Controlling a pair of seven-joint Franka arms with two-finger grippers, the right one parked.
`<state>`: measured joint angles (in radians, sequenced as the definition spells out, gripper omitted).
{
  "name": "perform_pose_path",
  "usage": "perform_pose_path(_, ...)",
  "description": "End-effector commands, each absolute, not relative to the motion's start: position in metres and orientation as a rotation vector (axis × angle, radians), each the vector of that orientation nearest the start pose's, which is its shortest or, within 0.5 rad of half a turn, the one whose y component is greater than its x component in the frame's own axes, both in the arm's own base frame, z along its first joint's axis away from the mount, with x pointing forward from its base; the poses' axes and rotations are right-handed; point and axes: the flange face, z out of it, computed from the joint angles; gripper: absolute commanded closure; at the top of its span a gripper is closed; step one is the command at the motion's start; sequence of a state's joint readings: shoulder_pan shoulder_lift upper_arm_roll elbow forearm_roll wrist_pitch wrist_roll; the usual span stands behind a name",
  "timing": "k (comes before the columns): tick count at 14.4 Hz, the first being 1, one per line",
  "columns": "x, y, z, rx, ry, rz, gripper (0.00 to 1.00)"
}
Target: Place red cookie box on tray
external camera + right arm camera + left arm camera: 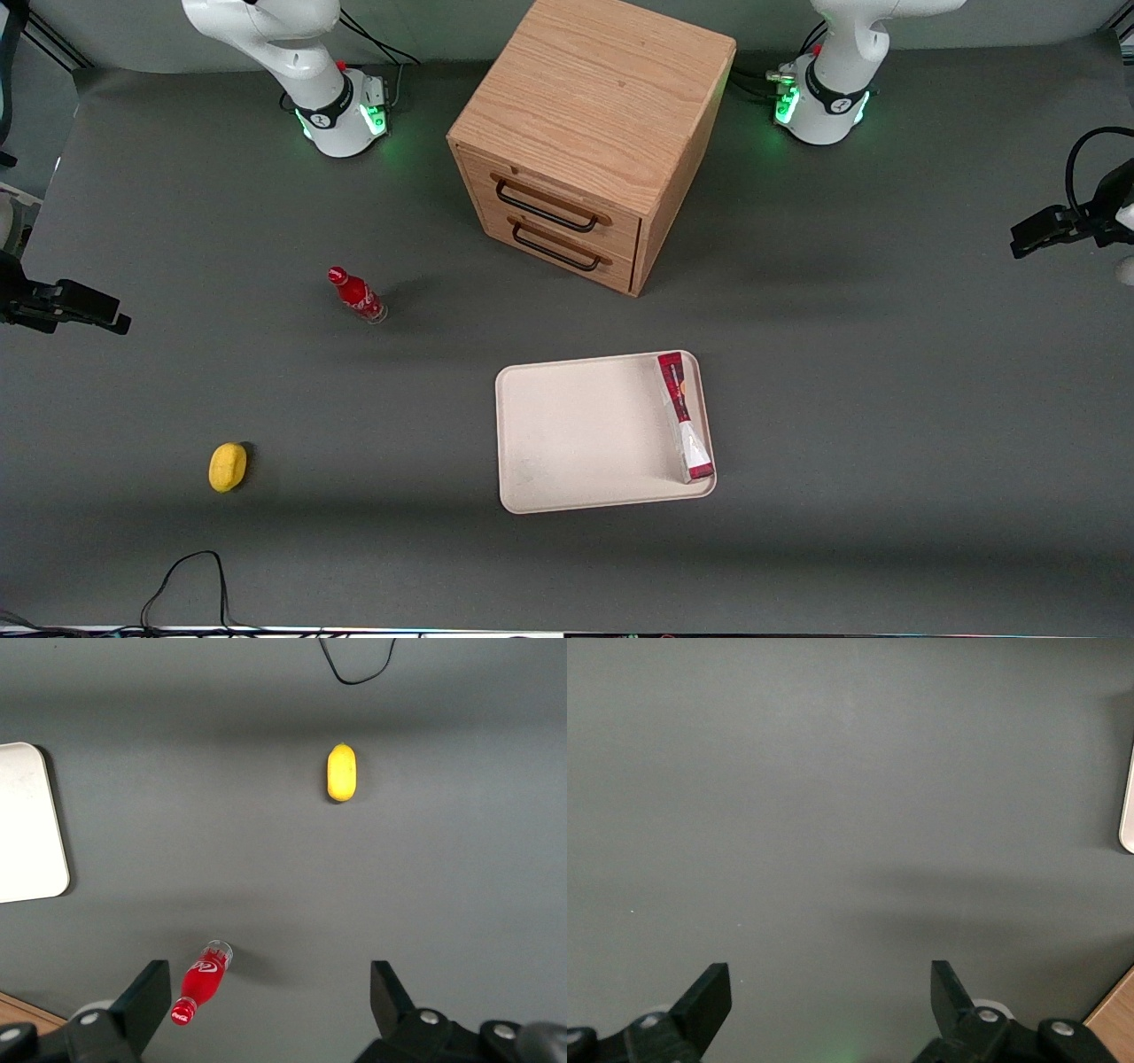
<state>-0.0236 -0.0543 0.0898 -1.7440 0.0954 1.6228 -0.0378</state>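
The red cookie box (684,415) lies flat in the cream-white tray (576,434), along the tray's rim that faces the working arm's end of the table. My left gripper (1032,239) hovers well off toward that end, apart from tray and box. In the left wrist view the gripper (830,997) is open over bare grey table, with nothing between its fingers. A sliver of the tray's rim (1127,806) shows in that view. The box is not in it.
A wooden drawer cabinet (585,133) with two handled drawers stands farther from the front camera than the tray. A small red bottle (356,295) and a yellow fruit (228,467) lie toward the parked arm's end. A black cable (190,585) loops near the front edge.
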Motion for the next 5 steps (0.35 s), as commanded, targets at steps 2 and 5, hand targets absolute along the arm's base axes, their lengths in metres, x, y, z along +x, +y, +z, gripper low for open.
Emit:
perform_pose_path(2,0.538,0.026,0.587,-3.066,-0.085,0.104,0.00)
perform_pose_path(5,0.539,0.025,0.586,-3.063,-0.092,0.108,0.00)
